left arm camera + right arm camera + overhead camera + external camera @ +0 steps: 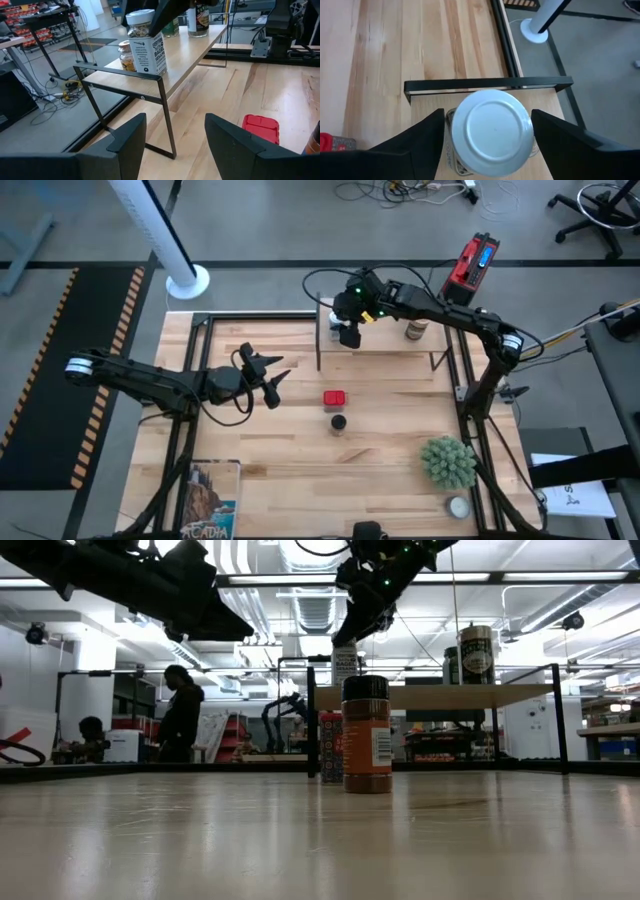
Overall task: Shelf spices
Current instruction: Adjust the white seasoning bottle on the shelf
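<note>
One white-lidded spice jar point(494, 131) stands on the shelf point(385, 340) end, directly beneath the right pincer point(490, 142), whose fingers spread wide either side. Placing looks finished; next, lift clear. Left pincer point(268, 376) waits open.

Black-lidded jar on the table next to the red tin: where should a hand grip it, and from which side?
Grip the black-lidded jar across its round body just under the lid, coming straight down. It stands upright, apart from the red tin, so the fingers have room either side.
</note>
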